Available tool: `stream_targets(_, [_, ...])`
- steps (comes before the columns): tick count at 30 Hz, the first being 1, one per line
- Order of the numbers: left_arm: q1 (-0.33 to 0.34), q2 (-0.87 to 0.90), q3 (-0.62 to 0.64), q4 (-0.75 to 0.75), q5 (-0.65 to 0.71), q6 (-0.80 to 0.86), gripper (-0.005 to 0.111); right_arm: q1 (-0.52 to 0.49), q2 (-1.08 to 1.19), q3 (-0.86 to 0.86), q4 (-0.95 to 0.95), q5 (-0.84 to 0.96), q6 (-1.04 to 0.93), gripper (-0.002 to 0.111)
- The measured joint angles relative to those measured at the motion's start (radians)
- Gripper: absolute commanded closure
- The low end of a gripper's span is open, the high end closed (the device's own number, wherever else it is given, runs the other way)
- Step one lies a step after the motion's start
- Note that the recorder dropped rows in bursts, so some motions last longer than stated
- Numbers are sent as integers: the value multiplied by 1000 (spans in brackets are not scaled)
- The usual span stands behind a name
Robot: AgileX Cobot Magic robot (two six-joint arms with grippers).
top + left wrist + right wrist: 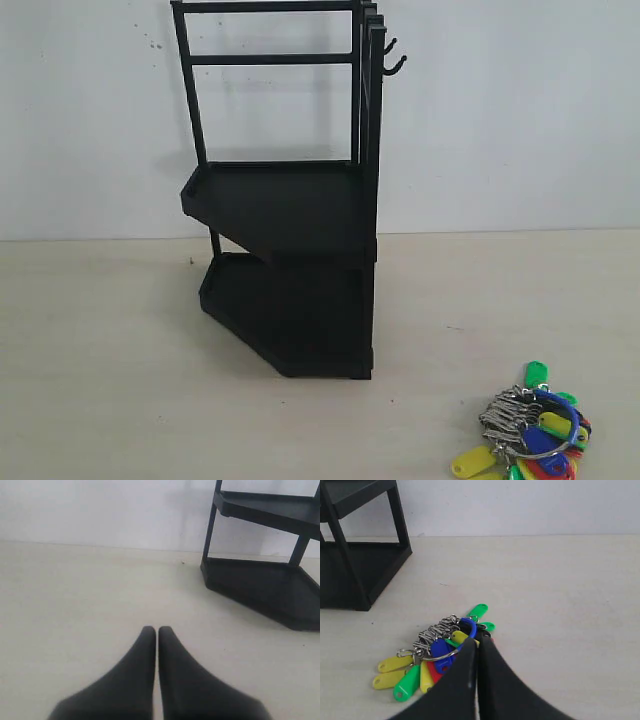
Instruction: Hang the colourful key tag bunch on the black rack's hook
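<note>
The colourful key tag bunch lies flat on the pale table near its front right edge. In the right wrist view the bunch shows yellow, green, red and blue tags, steel rings and a blue-sleeved ring. My right gripper is shut and empty, its tips in line with the bunch's edge; it is well above the bunch, not touching it. The black rack stands mid-table, its hook at the upper right with the smaller prong just above. My left gripper is shut over bare table. Neither gripper shows in the exterior view.
A white wall rises behind the table. The rack's lower tray lies ahead of the left gripper, off to one side. The rack's corner post and trays stand beyond the bunch in the right wrist view.
</note>
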Motion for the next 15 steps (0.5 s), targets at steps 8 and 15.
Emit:
stream_targets(8, [0,0,0,0,0,0,102,0,0,0,0,0,-3,108])
stream_targets(15, [0,0,0,0,0,0,102,0,0,0,0,0,-13,108])
